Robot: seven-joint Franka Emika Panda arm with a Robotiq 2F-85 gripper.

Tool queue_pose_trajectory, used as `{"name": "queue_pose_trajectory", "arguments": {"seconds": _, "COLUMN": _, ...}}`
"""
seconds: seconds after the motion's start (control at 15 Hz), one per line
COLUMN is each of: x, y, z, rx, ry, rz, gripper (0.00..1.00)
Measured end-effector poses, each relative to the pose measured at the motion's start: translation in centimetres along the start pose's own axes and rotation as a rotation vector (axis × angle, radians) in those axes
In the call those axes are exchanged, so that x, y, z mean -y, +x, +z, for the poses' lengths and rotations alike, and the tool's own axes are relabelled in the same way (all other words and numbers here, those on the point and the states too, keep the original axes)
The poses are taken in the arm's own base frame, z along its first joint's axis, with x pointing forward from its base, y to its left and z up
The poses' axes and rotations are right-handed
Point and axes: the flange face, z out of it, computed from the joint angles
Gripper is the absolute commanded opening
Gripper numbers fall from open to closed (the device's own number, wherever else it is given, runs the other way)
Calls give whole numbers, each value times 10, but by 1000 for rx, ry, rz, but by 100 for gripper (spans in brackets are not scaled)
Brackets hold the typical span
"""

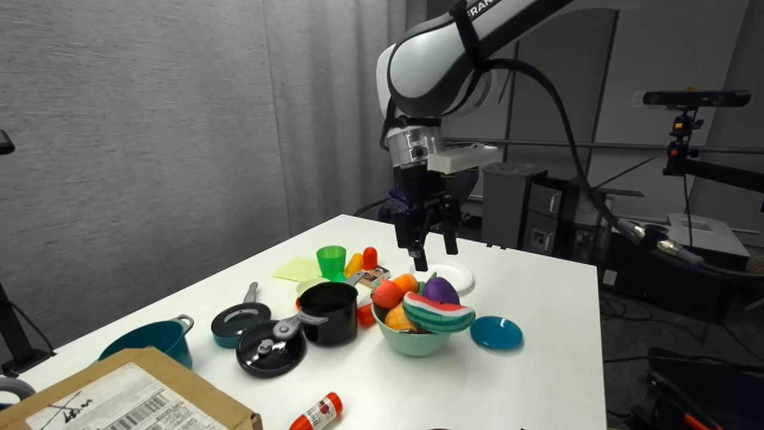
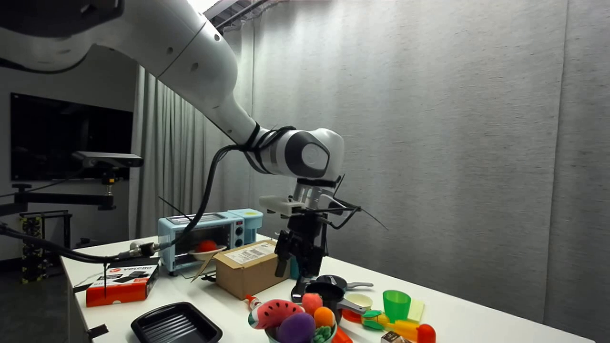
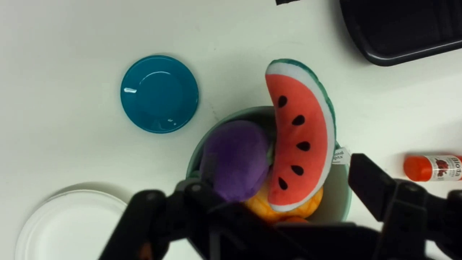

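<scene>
My gripper (image 1: 436,257) stands open above a pale green bowl (image 1: 412,344) heaped with plush fruit, its jaws wide apart and holding nothing. Lying across the top of the heap is a watermelon slice (image 3: 303,141), one end reaching out past the bowl's rim. Beside it sits a purple plush piece (image 3: 236,159), with a yellow-orange one (image 1: 399,318) underneath. A red plush fruit (image 1: 387,294) and an orange one (image 1: 408,283) rest at another side of the bowl. In the wrist view the gripper's own body hides part of the bowl.
Near the bowl are a blue disc (image 1: 496,333), a white plate (image 3: 68,224), a black pot (image 1: 329,316), a black lid (image 1: 268,355) and a green cup (image 1: 331,261). Farther off stand a cardboard box (image 2: 250,271), a black ridged tray (image 2: 176,326) and a blue toaster oven (image 2: 169,243).
</scene>
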Motion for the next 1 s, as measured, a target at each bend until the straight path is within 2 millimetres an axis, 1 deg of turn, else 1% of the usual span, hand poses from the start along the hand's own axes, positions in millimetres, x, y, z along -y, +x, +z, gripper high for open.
{"name": "queue_pose_trajectory", "arguments": {"seconds": 0.27, "x": 13, "y": 6, "z": 27, "rx": -50, "ry": 0, "rz": -20, "gripper": 100}}
{"name": "queue_pose_trajectory", "arguments": {"seconds": 0.53, "x": 29, "y": 4, "z": 46, "rx": -37, "ry": 3, "rz": -44, "gripper": 100}}
{"name": "queue_pose_trajectory", "arguments": {"seconds": 1.0, "x": 32, "y": 5, "z": 60, "rx": -18, "ry": 3, "rz": -45, "gripper": 100}}
